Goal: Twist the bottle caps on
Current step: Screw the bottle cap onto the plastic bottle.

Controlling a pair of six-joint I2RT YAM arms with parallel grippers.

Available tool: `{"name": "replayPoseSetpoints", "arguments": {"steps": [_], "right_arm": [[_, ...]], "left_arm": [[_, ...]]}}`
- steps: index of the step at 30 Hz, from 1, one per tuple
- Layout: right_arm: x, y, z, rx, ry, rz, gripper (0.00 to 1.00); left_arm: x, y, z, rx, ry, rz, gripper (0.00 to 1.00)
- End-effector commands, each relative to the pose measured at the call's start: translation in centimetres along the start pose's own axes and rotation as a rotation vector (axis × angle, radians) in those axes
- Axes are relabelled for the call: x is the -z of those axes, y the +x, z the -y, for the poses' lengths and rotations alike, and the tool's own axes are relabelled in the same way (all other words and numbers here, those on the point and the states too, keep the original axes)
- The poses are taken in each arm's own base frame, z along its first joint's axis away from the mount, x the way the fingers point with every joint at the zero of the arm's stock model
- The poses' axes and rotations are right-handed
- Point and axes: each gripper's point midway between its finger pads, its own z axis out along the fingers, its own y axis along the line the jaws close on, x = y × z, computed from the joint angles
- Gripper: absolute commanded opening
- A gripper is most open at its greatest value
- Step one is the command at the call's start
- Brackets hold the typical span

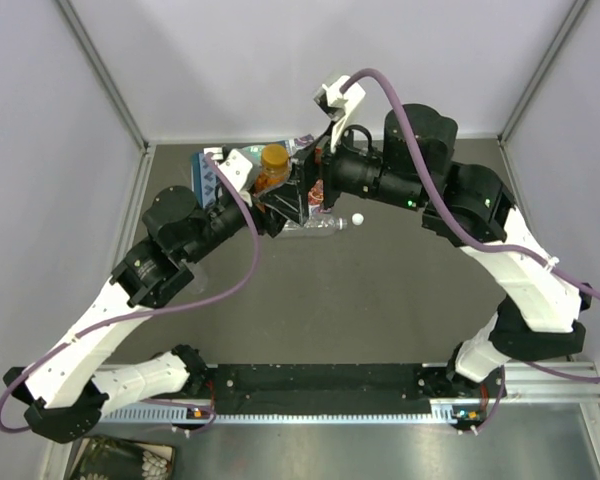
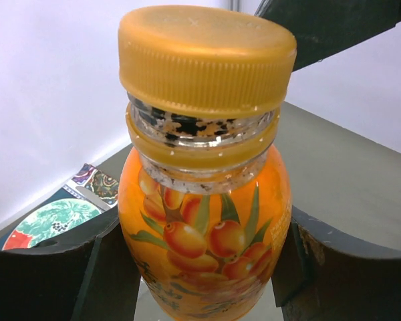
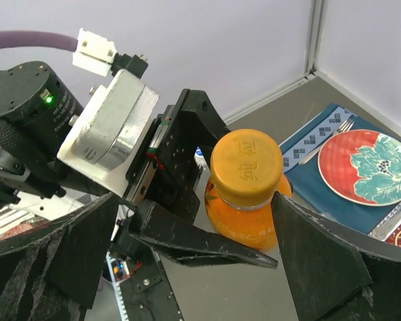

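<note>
left gripper [image 2: 200,267] clamps the orange bottle [image 2: 204,227] by its body, amber cap [image 2: 204,60] sitting on its neck; right gripper [image 3: 195,207] jaws stand wide beside the cap.

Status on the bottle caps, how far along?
Done: nothing fully. The orange cap sits on the orange bottle, but high, with neck thread showing below it. In hand: the left end effector grips that bottle; the right end effector is open, flanking the cap without touching. Left: a white cap lies loose beside a clear bottle.
</note>
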Motion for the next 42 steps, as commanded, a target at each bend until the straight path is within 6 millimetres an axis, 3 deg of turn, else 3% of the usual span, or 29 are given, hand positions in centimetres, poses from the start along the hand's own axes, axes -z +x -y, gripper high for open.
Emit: {"name": "replayPoseSetpoints", "arguments": {"steps": [1, 6, 10, 14, 17, 22, 23, 25, 26, 31, 35, 42], "right_arm": [[2.2, -1.1, -0.5, 0.060, -0.016, 0.018, 0.99], [4.7, -2.7, 1.5, 0.079, 0.050, 0.060, 0.99], [7.2, -2.5, 2.4, 0.102, 0.066, 0.051, 0.99], [10.5, -2.5, 0.8, 0.148, -0.032, 0.057, 0.99], [11.6, -2.3, 0.6, 0.193, -0.088, 0.055, 0.99], [11.4, -4.3, 0.7, 0.215, -0.214, 0.112, 0.99], [11.2, -3.9, 0.3, 0.183, -0.289, 0.100, 0.99], [11.1, -5.1, -0.9, 0.219, -0.397, 0.162, 0.99], [10.9, -4.4, -1.6, 0.221, -0.468, 0.152, 0.99], [12.0, -5.1, -4.3, 0.321, -0.660, 0.262, 0.90], [12.0, -4.0, -4.9, 0.351, -0.762, 0.297, 0.88], [10.9, -4.9, -5.2, 0.322, -0.870, 0.336, 0.87]], "left_arm": [[0.2, -2.0, 0.8, 0.033, 0.053, 0.070, 0.00], [0.8, -2.6, 1.5, 0.065, 0.098, 0.078, 0.00], [1.2, -2.7, 1.8, 0.069, 0.125, 0.079, 0.00], [1.6, -2.8, 2.7, 0.076, 0.183, 0.079, 0.00], [2.1, -3.0, 4.0, 0.078, 0.263, 0.082, 0.00], [3.0, -3.1, 6.6, 0.101, 0.428, 0.084, 0.00], [3.2, -3.1, 7.1, 0.107, 0.459, 0.085, 0.00], [3.7, -3.2, 8.0, 0.126, 0.523, 0.088, 0.00], [3.7, -3.2, 8.3, 0.133, 0.544, 0.086, 0.00], [4.7, -3.8, 10.1, 0.179, 0.673, 0.095, 0.00], [5.5, -4.1, 11.2, 0.211, 0.760, 0.099, 0.00], [6.6, -4.1, 12.6, 0.243, 0.873, 0.086, 0.00]]}}
